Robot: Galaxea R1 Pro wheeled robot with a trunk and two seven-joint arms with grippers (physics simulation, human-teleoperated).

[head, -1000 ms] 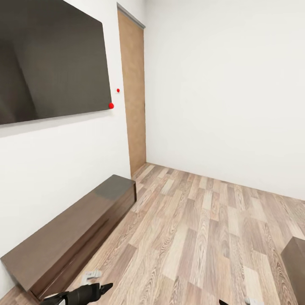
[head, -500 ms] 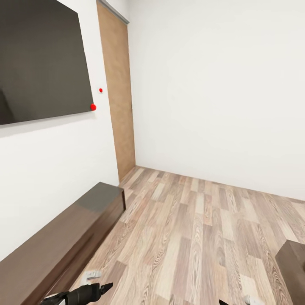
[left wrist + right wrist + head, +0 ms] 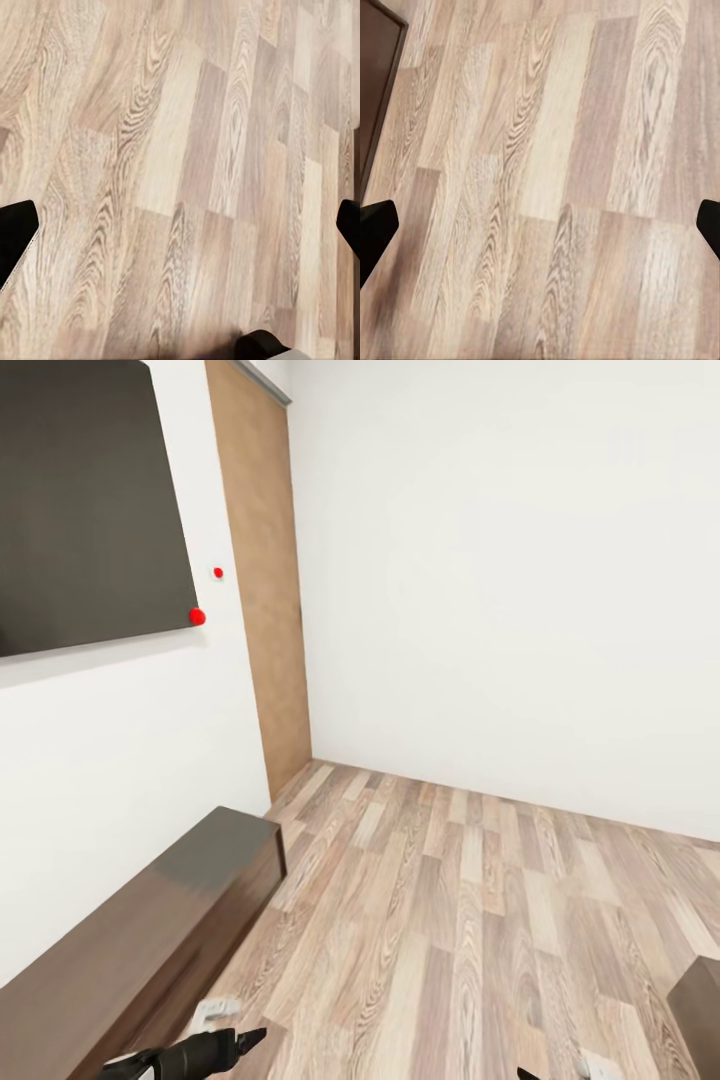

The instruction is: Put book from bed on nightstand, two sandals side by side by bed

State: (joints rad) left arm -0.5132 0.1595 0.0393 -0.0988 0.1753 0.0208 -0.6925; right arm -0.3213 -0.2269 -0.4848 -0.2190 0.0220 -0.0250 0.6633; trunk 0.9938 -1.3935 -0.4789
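Note:
The book, the bed, the nightstands and the sandals are out of view. I face a corner of a white-walled room with a wood-plank floor [image 3: 450, 920]. My left gripper [image 3: 245, 1042] pokes in at the head view's bottom edge, low over the floor. In the left wrist view its two black fingertips [image 3: 15, 240] stand far apart with bare planks between them, so the left gripper [image 3: 180, 236] is open and empty. The right gripper [image 3: 540, 232] is likewise open over bare floor, and its tip [image 3: 525, 1073] just shows at the bottom edge.
A long low dark wooden bench [image 3: 130, 950] runs along the left wall under a large dark screen [image 3: 80, 510]. A wooden door [image 3: 262, 580] stands in the corner. A dark brown wooden corner [image 3: 700, 1000] juts in at the lower right. Open floor lies ahead.
The whole picture has shifted left, so the camera has turned right. The bench, screen and door have slid toward the left edge. Both grippers keep their places in the picture.

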